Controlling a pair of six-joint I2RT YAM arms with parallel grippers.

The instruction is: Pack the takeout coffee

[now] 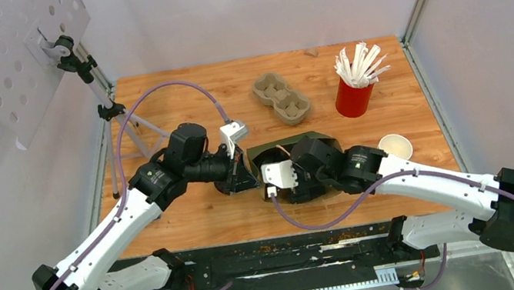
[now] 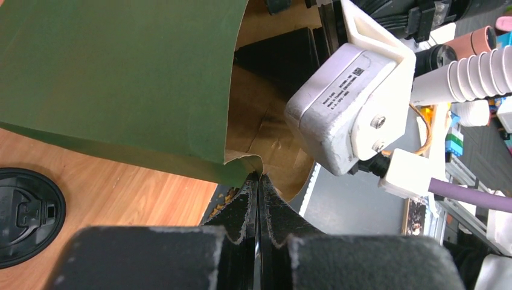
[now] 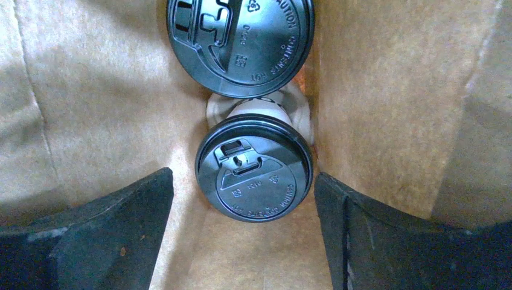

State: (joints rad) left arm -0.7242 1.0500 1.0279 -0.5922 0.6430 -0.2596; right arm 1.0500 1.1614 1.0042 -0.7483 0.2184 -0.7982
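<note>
Takeout coffee (image 3: 254,175) reads "CONTENTS"; right hand (image 3: 241,199) gapes astride it, left hand (image 2: 258,187) pinches bag (image 2: 121,78).

Inside the green paper bag (image 3: 386,90), brown walls crowd close outside both spread fingers of the right gripper (image 3: 243,181). A white paper cup with a black plastic lid (image 3: 255,181) fills most of the gap between them. A second round black plastic lid (image 3: 240,42) blocks the way straight ahead.
</note>
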